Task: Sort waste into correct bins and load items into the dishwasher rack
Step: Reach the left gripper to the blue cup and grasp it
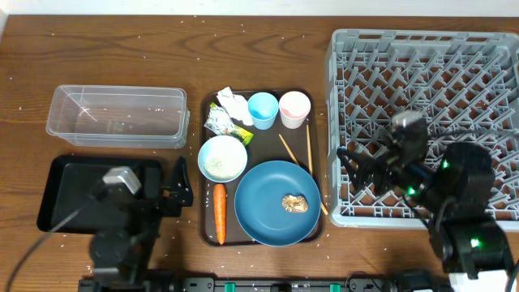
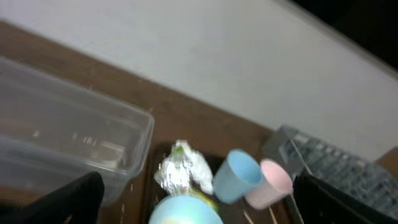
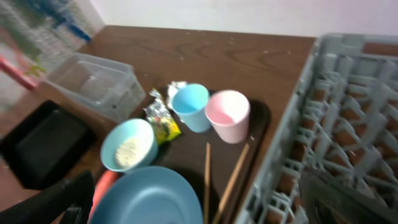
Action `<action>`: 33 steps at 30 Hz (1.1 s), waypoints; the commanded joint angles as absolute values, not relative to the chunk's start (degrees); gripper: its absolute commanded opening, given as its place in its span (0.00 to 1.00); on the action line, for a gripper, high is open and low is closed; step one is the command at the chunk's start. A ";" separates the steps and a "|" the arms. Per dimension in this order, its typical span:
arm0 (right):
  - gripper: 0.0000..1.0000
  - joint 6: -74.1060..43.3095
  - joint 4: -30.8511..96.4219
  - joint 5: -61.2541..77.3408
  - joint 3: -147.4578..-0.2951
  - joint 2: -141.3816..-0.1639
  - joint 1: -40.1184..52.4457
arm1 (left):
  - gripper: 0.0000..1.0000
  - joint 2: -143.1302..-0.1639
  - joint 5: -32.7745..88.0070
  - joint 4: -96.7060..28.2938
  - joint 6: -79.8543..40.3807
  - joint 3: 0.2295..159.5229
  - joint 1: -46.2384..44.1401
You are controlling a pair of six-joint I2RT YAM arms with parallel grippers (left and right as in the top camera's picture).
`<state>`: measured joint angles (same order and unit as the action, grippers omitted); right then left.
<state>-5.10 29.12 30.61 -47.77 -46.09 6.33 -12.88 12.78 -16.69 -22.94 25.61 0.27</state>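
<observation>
On the brown serving tray (image 1: 318, 146) lie crumpled white paper (image 1: 231, 100), a green-yellow wrapper (image 1: 219, 122), a light blue cup (image 1: 263, 109), a pale pink cup (image 1: 294, 108), a light blue bowl (image 1: 222, 158) with rice, a blue plate (image 1: 268, 212) bearing a brown lump (image 1: 294, 203), a carrot (image 1: 220, 213) and two chopsticks (image 1: 307, 150). My left gripper (image 1: 180, 185) is open and empty, between the black tray (image 1: 69, 199) and the serving tray. My right gripper (image 1: 353, 169) is open and empty over the grey rack's (image 1: 430, 81) front left part.
The clear tub (image 1: 117, 116) stands behind the black tray at the left. The rack holds nothing. Rice grains are scattered over the wooden table. The serving tray's right edge lies close to the rack's left wall.
</observation>
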 commanded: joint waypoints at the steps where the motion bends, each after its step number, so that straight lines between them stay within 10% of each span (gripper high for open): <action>1: 0.99 -4.67 29.69 33.47 -50.02 -47.99 5.43 | 0.98 -23.16 14.90 -23.57 -22.70 38.30 0.45; 11: 0.99 -11.79 39.66 23.62 -52.16 -55.02 5.43 | 0.98 -55.55 20.34 -46.28 -20.16 67.79 -1.56; 23: 0.99 -14.90 47.33 13.30 -60.34 -62.61 4.38 | 0.98 -73.52 23.83 -36.34 -20.32 69.58 -7.81; 33: 0.99 -15.84 49.56 13.50 -60.27 -65.52 3.40 | 0.98 -87.48 0.97 -27.27 -19.75 69.78 -20.25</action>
<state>-14.87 49.28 13.91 -59.35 -65.25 4.56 -85.10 8.34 -29.58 -20.71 68.47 -18.98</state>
